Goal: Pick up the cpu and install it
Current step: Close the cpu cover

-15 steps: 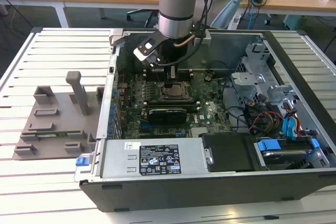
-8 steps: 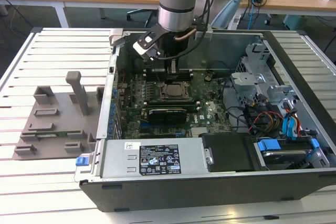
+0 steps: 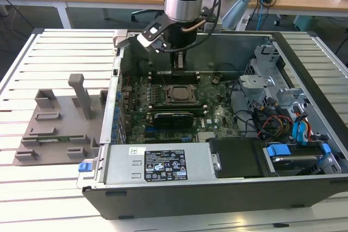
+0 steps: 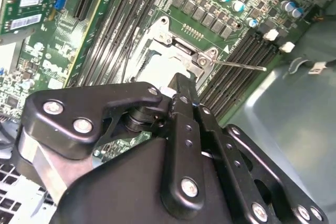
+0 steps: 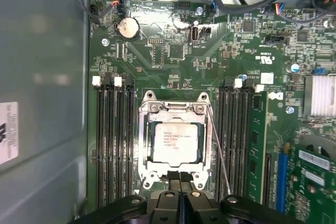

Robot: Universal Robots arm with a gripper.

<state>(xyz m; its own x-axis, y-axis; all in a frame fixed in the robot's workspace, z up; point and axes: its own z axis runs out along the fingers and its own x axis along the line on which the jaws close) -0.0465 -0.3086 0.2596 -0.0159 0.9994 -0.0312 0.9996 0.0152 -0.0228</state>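
Exterior view: a slatted tabletop point(image 3: 65, 42) carries an open computer case point(image 3: 217, 199), with the gripper point(image 3: 179, 64) hanging over it. Second wrist view: gripper closed, empty. First wrist view: the cpu point(image 5: 176, 142) lies in its socket point(image 5: 148, 109), just beside the gripper.

cpu point(image 4: 156, 72) half hidden behind jaws, socket point(image 5: 176, 109) edge covered

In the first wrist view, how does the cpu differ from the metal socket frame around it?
The cpu is a solid flat square with print on top; the socket frame is an open border with screws at its corners. The cpu lies inside the opening; the socket frame surrounds it and is larger. Both are silvery metal and lie flat on the motherboard.
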